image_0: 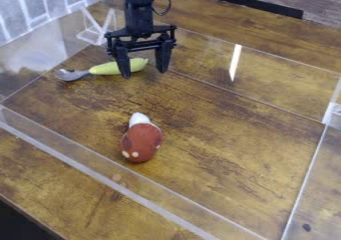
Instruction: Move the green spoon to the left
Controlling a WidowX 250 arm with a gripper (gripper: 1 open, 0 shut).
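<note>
The green spoon point(102, 69) lies flat on the wooden table at the left, its yellow-green handle pointing right and its small silver bowl point(68, 75) at the left end. My gripper point(146, 65) hangs just above the handle's right end, pointing down. Its two black fingers stand wide apart with nothing between them. The left fingertip hovers over the handle just short of its tip; whether it touches I cannot tell.
A red-brown rounded object with a white tip point(140, 138) lies in the middle of the table. Clear plastic walls point(160, 196) fence the work area on the near, left and right sides. A clear rack point(47, 7) stands behind at the upper left.
</note>
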